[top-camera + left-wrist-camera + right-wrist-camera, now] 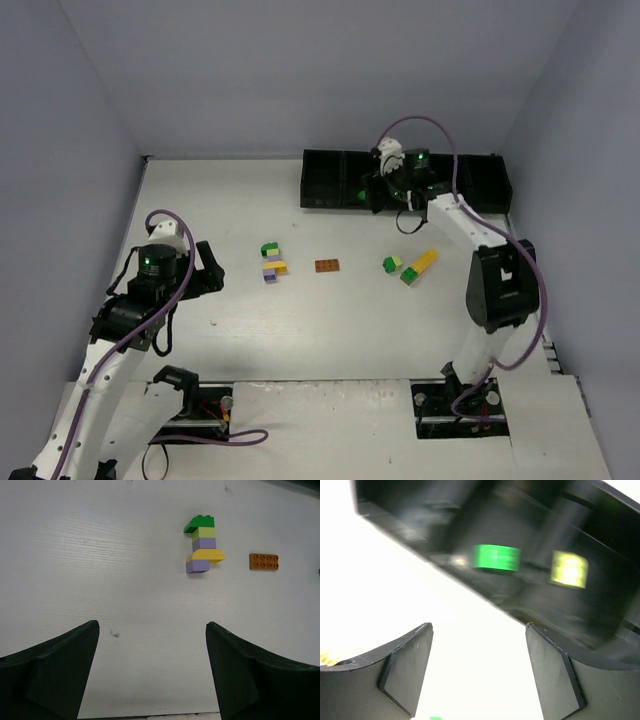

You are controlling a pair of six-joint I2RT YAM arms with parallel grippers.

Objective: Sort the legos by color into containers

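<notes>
Looking down from above, we are holding the right gripper (388,188) over the black tray (322,180), while the mixed stack (271,262), the orange-brown brick (327,265) and the green-yellow cluster (410,267) are lying mid-table. Through the left wrist, we are seeing the left gripper (151,625) spread wide and empty, facing that stack. Through the blurred right wrist, we are seeing fingers parted and empty, with a green brick (496,558) and a lime brick (568,569) lying in the tray; we should be lifting clear of its wall before reaching back.

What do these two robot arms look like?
The left arm and right arm are white tubes with chunky black joints. A lavender cable loops along each, a small green light glows near each wrist, and the fingers are wide, matte black wedges.
</notes>
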